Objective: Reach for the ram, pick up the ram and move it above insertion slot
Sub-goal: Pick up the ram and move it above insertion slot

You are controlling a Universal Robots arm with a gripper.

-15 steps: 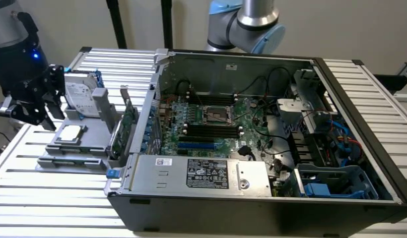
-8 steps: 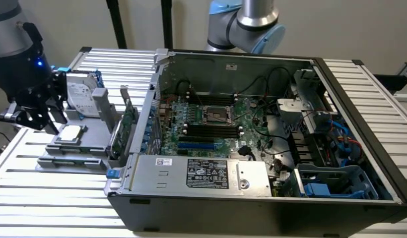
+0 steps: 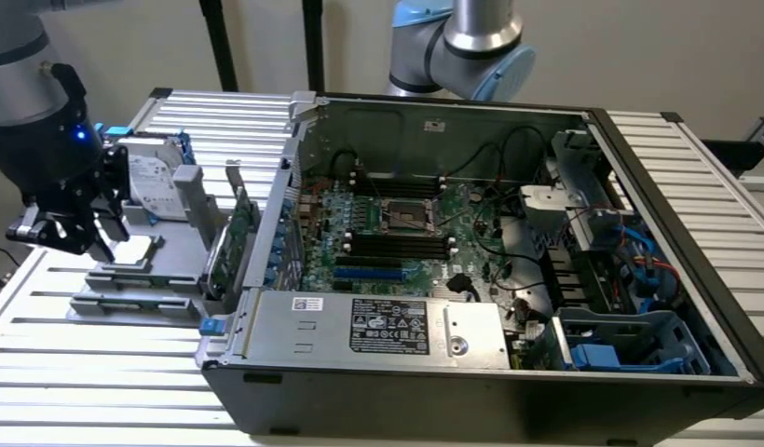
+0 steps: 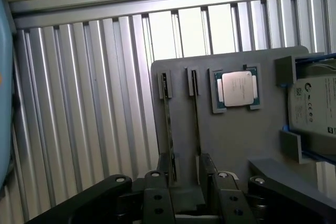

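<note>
On the grey parts holder (image 4: 231,140), two thin dark ram sticks stand on edge in narrow clips, one (image 4: 168,124) beside the other (image 4: 196,114). My gripper (image 4: 187,169) hovers over their near ends, open. Its fingers (image 4: 172,167) reach about as far apart as the two sticks, and the sticks' near ends show between them. In the exterior view the gripper (image 3: 74,244) hangs above the holder (image 3: 133,279) at the exterior view's left, outside the open computer case. The black memory slots (image 3: 395,247) lie on the motherboard inside the case.
A processor chip (image 4: 236,88) and a silver hard drive (image 4: 315,108) sit on the same holder. A green expansion card (image 3: 239,233) stands between the holder and the case wall (image 3: 282,186). A power supply (image 3: 382,326), cables and a blue drive cage (image 3: 631,349) crowd the case. A second arm (image 3: 470,47) stands behind it.
</note>
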